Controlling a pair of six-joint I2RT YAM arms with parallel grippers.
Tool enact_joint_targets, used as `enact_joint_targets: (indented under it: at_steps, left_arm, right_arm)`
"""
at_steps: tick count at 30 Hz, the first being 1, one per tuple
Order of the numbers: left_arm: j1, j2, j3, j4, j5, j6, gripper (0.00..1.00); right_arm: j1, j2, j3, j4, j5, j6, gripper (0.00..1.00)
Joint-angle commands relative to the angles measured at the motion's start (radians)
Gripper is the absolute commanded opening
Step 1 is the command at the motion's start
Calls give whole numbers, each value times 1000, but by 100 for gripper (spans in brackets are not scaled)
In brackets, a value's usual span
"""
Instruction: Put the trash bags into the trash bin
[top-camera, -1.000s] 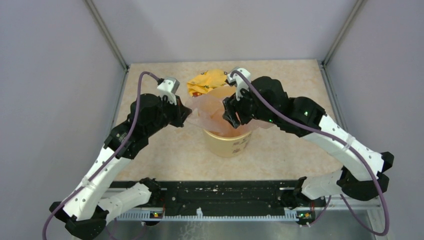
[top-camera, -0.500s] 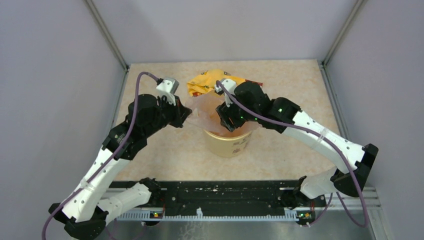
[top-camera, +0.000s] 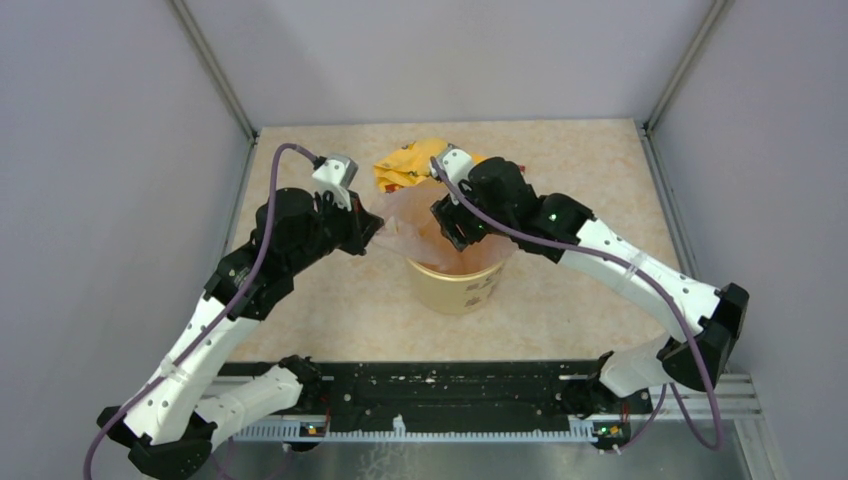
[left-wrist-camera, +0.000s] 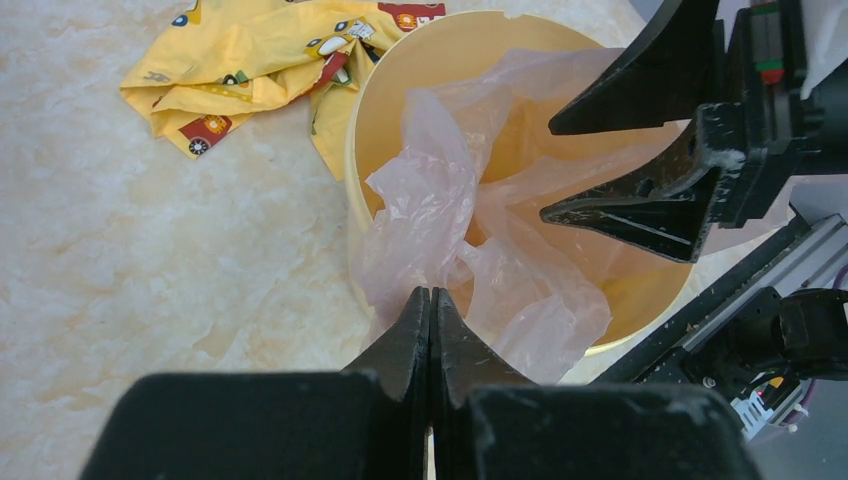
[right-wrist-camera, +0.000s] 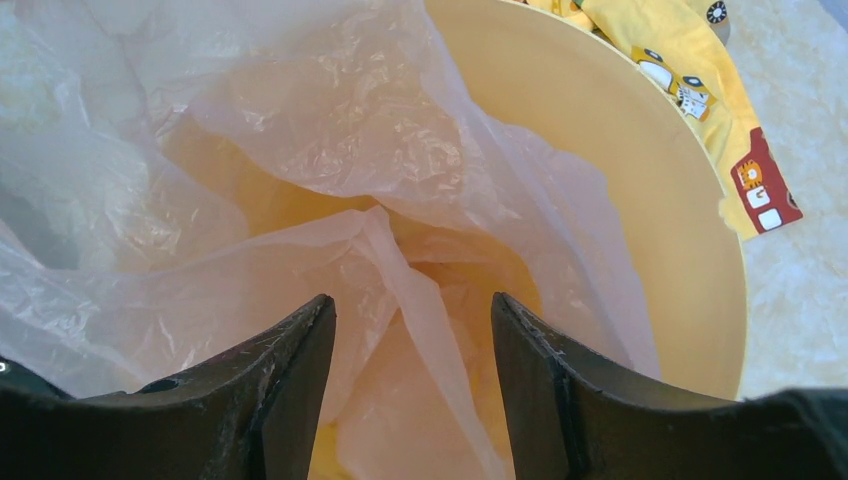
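Left wrist view, Operator: left gripper (left-wrist-camera: 431, 296) status?
Technician: jaws together, clamped on trash bag (left-wrist-camera: 430, 200) at trash bin (left-wrist-camera: 352, 180) rim; bag partly inside bin; right gripper (right-wrist-camera: 410, 300) jaws apart, over bin mouth.

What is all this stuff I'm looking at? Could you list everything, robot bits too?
trash bag: one, see-through pale pink, partly inside the bin, one side spilling over its rim
trash bin: one, pale yellow with brown figures, middle of the table
cloth: one, yellow with printed pictures, crumpled on the table at the bin's far side
table: one, beige marbled
left arm: one, black and white, left of the bin
right arm: one, black and white, right of the bin
left pincer: one, black, shut on the bag's edge
right pincer: one, black, open, over the bag in the bin's mouth
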Motion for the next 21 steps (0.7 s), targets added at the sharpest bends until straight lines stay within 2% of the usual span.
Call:
enact_joint_targets:
  at_steps: [1,4,6,8,10,11,16,21]
  left_arm:
    - [-3,4,44,47,12,18,0]
    - [-3,4,43,45,7,19,0]
    - [-4,6,43,44,1,17,0]
    - [-4,9,43,42,-8,14,0]
    - [-3,13,44,36,-21,9,0]
    - [-3,17,47,30,-30,7,0]
    - [-3,51,60,2,-132,-7,0]
    - [-3,102,87,7,-167,-21,0]
  right_arm:
    - [-6,34,-9,31,-14,-29,59]
    - [-8,40,-30,24,-18,-28,57]
    - [-11,40,-39,26,-20,-25,51]
    - [-11,36,-28,15,-13,-20,35]
    - [-12,24,8,-15,8,-10,8]
    - [-12,8,25,-26,16,-6,0]
    - [-12,-141,39,-34,-38,11,0]
    - [-12,-264,-7,-66,-146,41,0]
